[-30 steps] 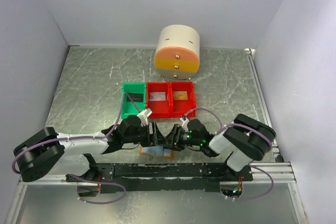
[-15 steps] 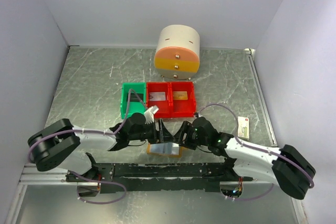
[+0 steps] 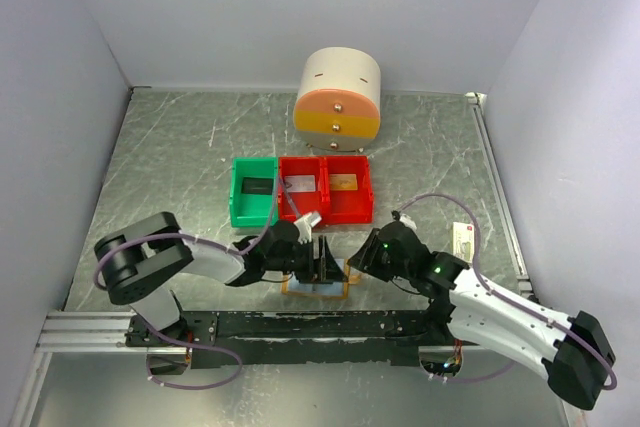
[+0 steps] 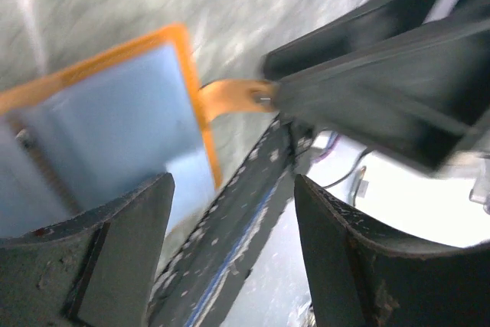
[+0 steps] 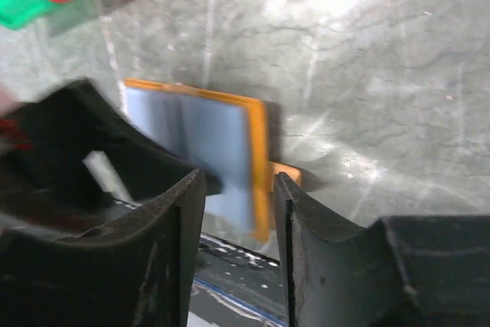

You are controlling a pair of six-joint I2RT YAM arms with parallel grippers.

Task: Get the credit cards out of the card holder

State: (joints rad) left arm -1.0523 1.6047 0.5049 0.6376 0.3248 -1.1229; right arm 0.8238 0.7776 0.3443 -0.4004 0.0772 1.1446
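Open card holder (image 3: 310, 289) flat at the near edge of the worktop (image 3: 180, 167), a tool at either side
Probably light, floppy at the fold and apt to slide, so best pinned by its orange rim. Its pockets look bare, while a grey card (image 3: 298, 184) and a gold card (image 3: 343, 182), likely stiff and slick, lie in the red bins (image 3: 345, 215). The left tool (image 3: 322, 259), arm stretched low, gapes wide and empty; the right tool (image 3: 358, 255), also low, is part open, gripping nothing visible

green bin (image 3: 252, 216), red bins (image 3: 350, 213), round drawer box (image 3: 338, 94)
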